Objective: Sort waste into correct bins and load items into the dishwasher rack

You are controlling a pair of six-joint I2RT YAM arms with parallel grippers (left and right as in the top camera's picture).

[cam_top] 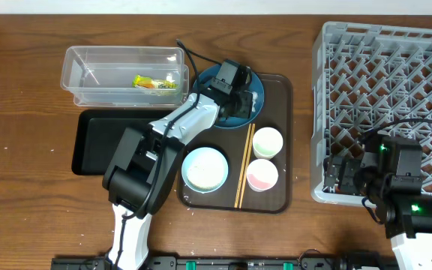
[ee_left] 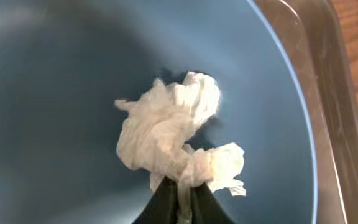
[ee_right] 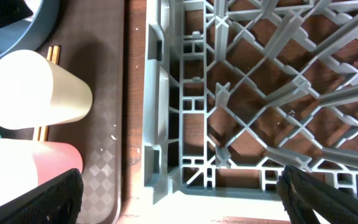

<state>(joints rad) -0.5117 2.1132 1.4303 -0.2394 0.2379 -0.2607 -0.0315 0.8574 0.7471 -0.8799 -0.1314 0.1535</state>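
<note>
My left gripper (cam_top: 235, 93) is over the dark-blue dish (cam_top: 256, 90) on the brown tray. In the left wrist view its jaws (ee_left: 182, 194) are shut on a crumpled white tissue (ee_left: 173, 134) inside the dish (ee_left: 55, 112). The snack wrapper (cam_top: 156, 84) lies in the clear tub (cam_top: 81, 60). The black tray (cam_top: 96, 142) lies in front of the tub. The white bowl (cam_top: 205, 169), the chopsticks (cam_top: 244, 169) and two cups (cam_top: 267, 142) (cam_top: 262, 175) are on the brown tray. My right gripper (cam_top: 351, 176) is open and empty (ee_right: 179, 193) above the grey rack's near-left corner (ee_right: 166, 93).
The brown serving tray (cam_top: 276, 201) lies between the black tray and the rack (cam_top: 388, 45). The right wrist view shows the cups (ee_right: 36, 90) (ee_right: 30, 165), the chopstick ends (ee_right: 53, 55) and a few white specks on the tray (ee_right: 107, 112).
</note>
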